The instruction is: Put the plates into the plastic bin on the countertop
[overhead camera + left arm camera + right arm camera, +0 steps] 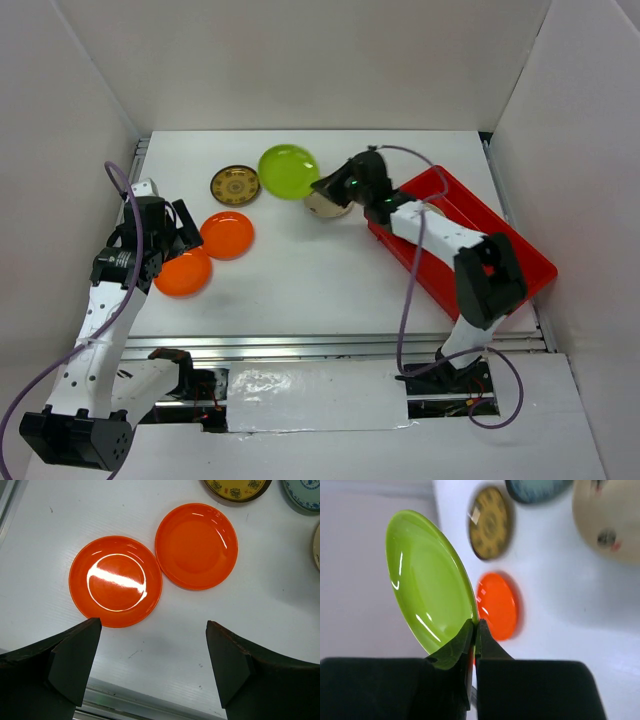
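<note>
My right gripper (475, 625) is shut on the rim of the lime green plate (427, 587), holding it tilted on edge above the countertop (300, 280). From above, the green plate (289, 171) sits at the back centre, left of the red plastic bin (500, 255). A beige plate (326, 206) lies under the right gripper (325, 186). Two orange plates (115, 581) (196, 546) lie flat just ahead of my open, empty left gripper (154, 625). A yellow-brown patterned plate (235, 185) lies behind them. The right wrist view shows a blue-grey plate (537, 489).
White walls enclose the countertop on the left, back and right. A metal rail (330, 345) runs along its front edge. The bin lies diagonally at the right side, with my right arm (440, 230) stretched over its near-left wall.
</note>
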Action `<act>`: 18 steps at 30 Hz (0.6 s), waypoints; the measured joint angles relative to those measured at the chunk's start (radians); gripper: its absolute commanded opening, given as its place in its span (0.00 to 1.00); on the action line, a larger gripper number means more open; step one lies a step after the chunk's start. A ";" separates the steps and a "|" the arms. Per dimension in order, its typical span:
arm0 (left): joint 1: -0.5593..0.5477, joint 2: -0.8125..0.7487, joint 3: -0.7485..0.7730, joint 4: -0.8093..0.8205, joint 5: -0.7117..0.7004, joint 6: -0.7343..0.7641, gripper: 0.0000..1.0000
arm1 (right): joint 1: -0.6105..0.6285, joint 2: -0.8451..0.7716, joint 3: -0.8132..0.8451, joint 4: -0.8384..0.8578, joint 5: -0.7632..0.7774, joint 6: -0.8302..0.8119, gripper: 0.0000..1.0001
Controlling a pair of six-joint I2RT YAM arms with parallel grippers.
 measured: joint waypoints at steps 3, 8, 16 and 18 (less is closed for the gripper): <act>0.000 0.000 0.000 0.000 0.004 0.000 0.99 | -0.135 -0.142 -0.037 -0.008 -0.019 -0.053 0.00; 0.000 -0.006 0.000 0.000 0.012 0.001 0.99 | -0.490 -0.352 -0.230 -0.044 0.034 -0.126 0.00; 0.000 -0.006 0.000 0.003 0.045 0.004 0.99 | -0.792 -0.402 -0.411 -0.172 0.055 -0.234 0.00; 0.000 -0.006 0.000 0.004 0.050 0.005 0.99 | -0.805 -0.397 -0.434 -0.171 0.043 -0.251 0.00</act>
